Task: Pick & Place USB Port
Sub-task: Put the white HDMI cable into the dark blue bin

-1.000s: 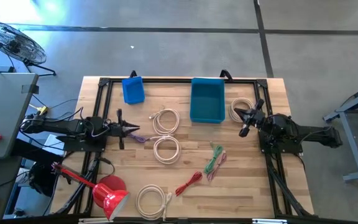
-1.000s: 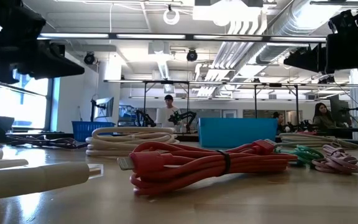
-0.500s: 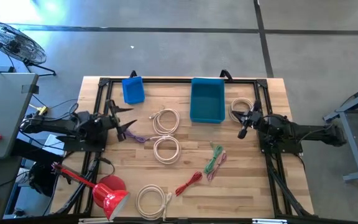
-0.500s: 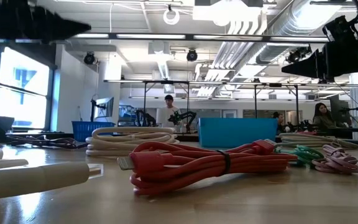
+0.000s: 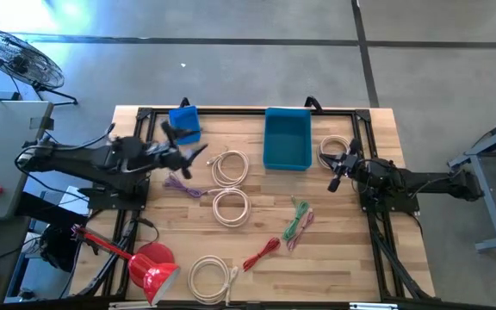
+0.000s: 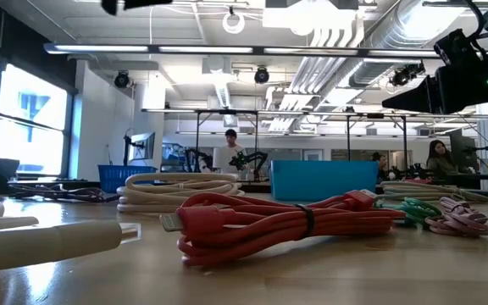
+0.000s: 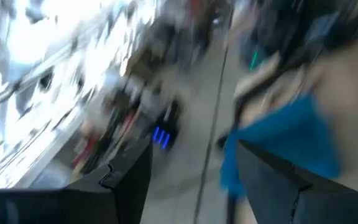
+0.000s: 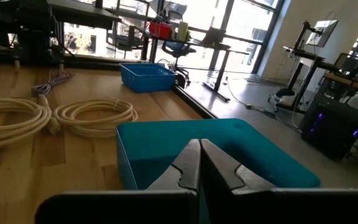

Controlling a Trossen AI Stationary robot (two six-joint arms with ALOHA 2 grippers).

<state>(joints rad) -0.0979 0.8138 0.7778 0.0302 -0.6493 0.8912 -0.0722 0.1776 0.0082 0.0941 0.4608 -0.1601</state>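
Showing only overhead, left gripper [image 5: 188, 152] jaws released; right gripper [image 8: 199, 167] jaws clenched empty.

The table [image 5: 334, 250] is pale, smooth wood with a black metal frame; the blue bin [image 5: 287, 138] looks matt plastic; cables [image 6: 269, 222] have a rubbery sheen.

A small purple cable [image 5: 182, 185] lies loosely bundled on the wooden surface [image 5: 334, 250] near its left edge, free of any grip. Four cream coils lie flat: one [image 5: 229, 166] and another [image 5: 231, 207] near the middle, a third [image 5: 211, 277] at the near edge, a fourth by the right gripper. A red bundle [image 5: 261, 253], tied at its middle, lies beside green [image 5: 296, 220] and pink [image 5: 303, 226] bundles. A deep teal bin [image 5: 287, 138] and a smaller blue tray [image 5: 184, 125] stand at the far edge.
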